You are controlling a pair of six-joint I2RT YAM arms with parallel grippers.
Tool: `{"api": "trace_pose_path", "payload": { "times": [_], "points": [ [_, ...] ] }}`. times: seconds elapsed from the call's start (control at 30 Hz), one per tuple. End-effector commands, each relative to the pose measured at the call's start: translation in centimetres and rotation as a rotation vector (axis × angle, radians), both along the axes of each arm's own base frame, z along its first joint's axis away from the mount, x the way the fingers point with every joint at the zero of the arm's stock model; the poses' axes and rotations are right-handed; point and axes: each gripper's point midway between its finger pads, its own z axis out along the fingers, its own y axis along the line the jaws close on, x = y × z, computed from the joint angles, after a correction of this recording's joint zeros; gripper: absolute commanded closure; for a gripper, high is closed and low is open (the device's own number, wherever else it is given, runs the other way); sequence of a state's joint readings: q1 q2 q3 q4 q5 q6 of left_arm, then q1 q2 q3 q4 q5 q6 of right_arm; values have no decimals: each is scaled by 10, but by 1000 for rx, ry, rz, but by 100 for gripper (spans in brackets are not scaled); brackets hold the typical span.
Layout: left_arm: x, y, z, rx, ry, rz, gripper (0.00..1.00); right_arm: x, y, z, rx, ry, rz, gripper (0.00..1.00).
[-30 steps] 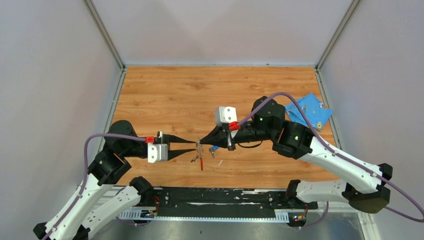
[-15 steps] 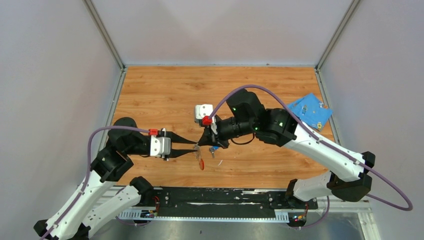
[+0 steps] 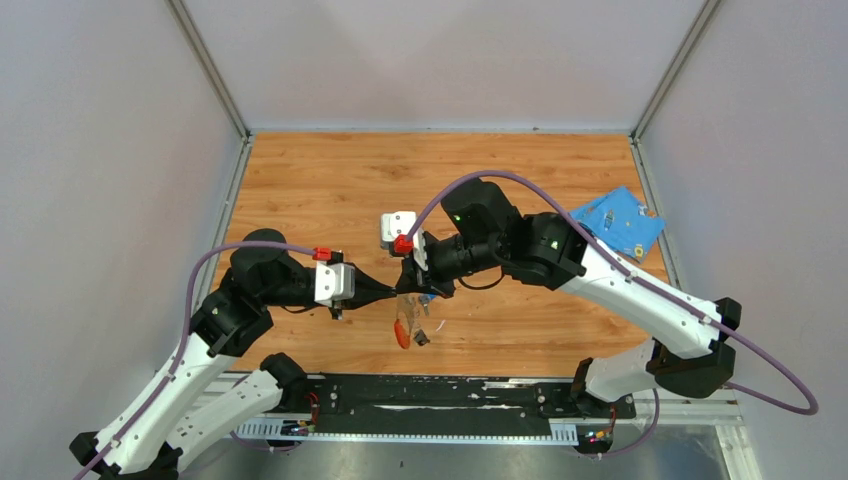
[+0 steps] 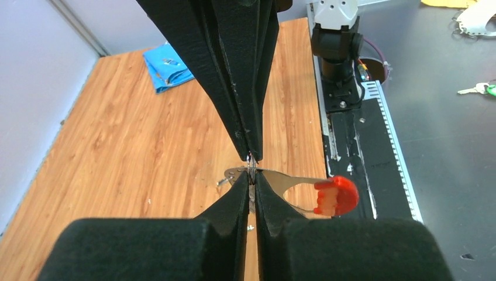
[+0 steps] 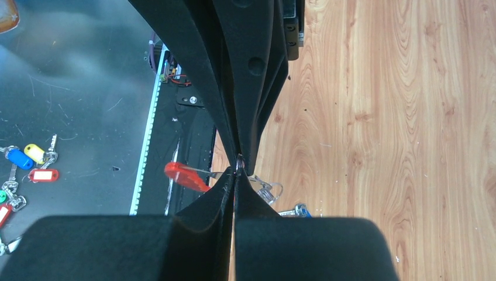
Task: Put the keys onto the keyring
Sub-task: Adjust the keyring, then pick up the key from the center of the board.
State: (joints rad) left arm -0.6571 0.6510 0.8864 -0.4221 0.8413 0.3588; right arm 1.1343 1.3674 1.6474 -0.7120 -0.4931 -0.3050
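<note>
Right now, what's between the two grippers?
Only the metal end of the keyring: the left gripper and right gripper both pinch it, tips nearly meeting. Both wrist views show it.

No legible text or labels anywhere, seemingly.

Glossy red plastic keyring point(image 4: 334, 195), matt wooden table point(image 4: 146, 146)

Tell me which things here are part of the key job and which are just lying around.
Job: keyring, pinched by left hand and right hand; blue key on the table below.
Lying about: blue cloth; tagged keys off the table.
</note>
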Motion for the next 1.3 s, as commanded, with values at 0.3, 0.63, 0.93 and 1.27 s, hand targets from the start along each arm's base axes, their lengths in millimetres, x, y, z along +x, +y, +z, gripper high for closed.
{"api": "trace_pose_path", "payload": {
  "times": [0.3, 0.63, 0.93, 1.27],
  "points": [
    [-2, 0, 0, 20, 34, -5, 100, -11, 9, 7, 5, -1, 42, 100],
    [-23, 8, -7, 15, -325, -171, 100, -6, -13, 39, 259, -165, -18, 44],
    [-16, 11, -2, 7, -721, -201, 100, -6, -35, 51, 434, -232, -76, 40],
    [-6, 12, 6, -15, -548, -88, 100, -2, -30, 38, 424, -197, -104, 43]
  ]
}}
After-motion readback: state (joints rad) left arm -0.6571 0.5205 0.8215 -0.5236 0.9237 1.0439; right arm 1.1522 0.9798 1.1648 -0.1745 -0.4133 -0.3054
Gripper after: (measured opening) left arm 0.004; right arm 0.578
